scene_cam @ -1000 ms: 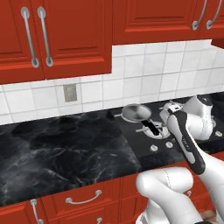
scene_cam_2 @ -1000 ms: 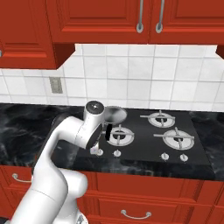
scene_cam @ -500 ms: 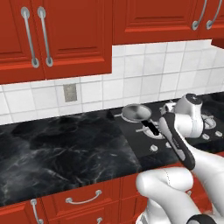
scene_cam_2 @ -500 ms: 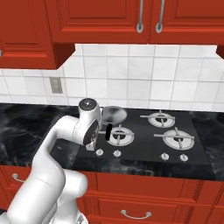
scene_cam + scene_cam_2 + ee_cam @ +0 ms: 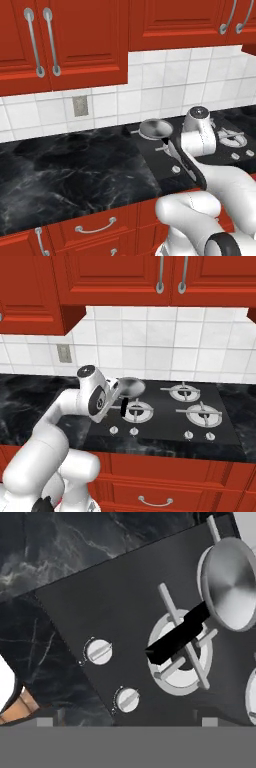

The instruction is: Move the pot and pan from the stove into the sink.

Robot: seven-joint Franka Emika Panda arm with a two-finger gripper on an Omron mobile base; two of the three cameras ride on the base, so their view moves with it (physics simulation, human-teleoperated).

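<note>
Hand view: pan (image 5: 231, 582) on stove (image 5: 125, 607) rear burner (black handle over front grate); hand spread indeterminable, fingertips unseen.

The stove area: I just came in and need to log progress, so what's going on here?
The white arm is reaching over the stove toward the pan, which sits on a back burner with its black handle lying over the front grate. The gripper hovers above that handle and holds nothing. The pan has not yet been lifted.

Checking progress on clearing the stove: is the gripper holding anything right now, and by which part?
Nothing is held. The small shiny silver frying pan sits on the black glass stove, its straight black handle untouched.
</note>
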